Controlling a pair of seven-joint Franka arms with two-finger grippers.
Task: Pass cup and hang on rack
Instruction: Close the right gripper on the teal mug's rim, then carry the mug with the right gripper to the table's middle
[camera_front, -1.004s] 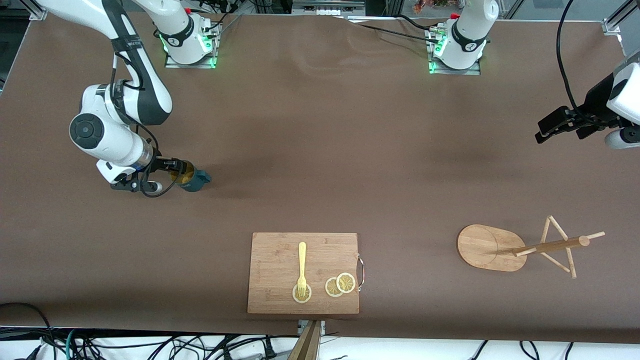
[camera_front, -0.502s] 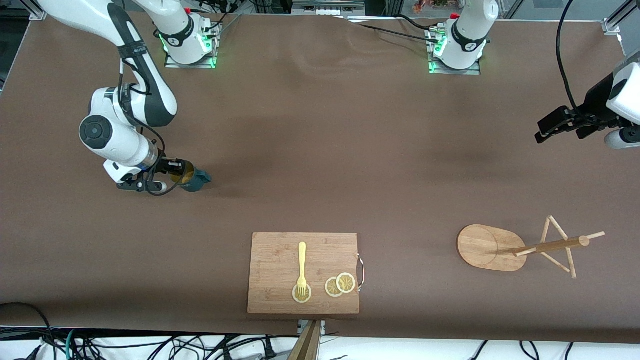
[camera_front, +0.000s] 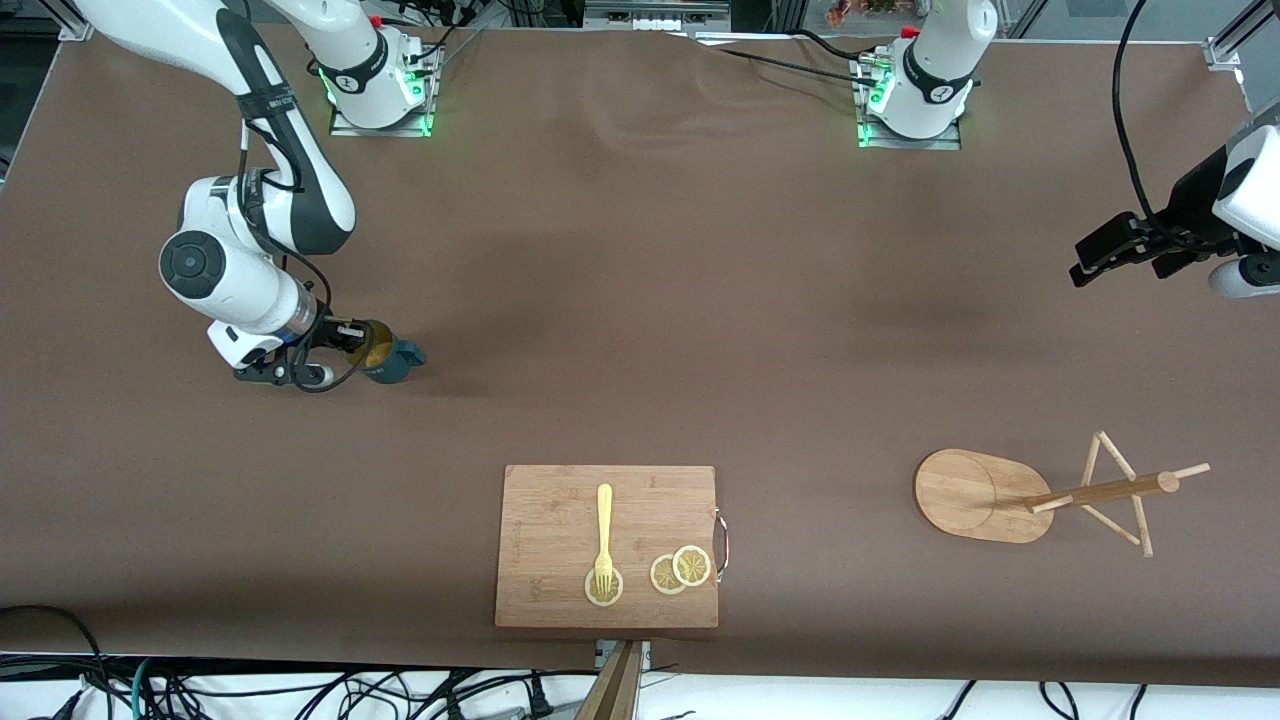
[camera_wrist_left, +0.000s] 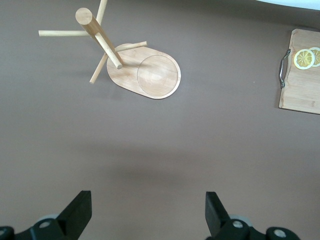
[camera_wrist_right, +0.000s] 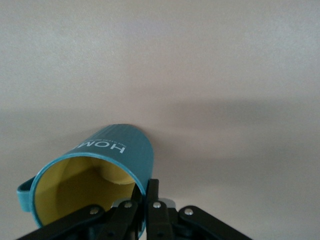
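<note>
The teal ribbed cup (camera_front: 388, 358) with a yellow inside is at the right arm's end of the table, tilted, its handle pointing away from the arm. My right gripper (camera_front: 352, 343) is shut on the cup's rim; in the right wrist view one finger is inside the cup (camera_wrist_right: 107, 165) and one outside, gripper (camera_wrist_right: 146, 192). The bamboo rack (camera_front: 1040, 492) stands nearer the front camera toward the left arm's end, and shows in the left wrist view (camera_wrist_left: 135, 65). My left gripper (camera_front: 1090, 260) waits open and empty above the table by that end; in the left wrist view (camera_wrist_left: 148, 210) its fingers are wide apart.
A rectangular wooden cutting board (camera_front: 540, 520) lies near the front edge at mid table, carrying a yellow fork (camera_front: 604, 530) and lemon slices (camera_front: 680, 568). Its handle end shows in the left wrist view (camera_wrist_left: 300, 90). The arm bases stand along the edge farthest from the camera.
The right arm moved down slightly and its gripper closed on the cup. The left arm has not moved.
</note>
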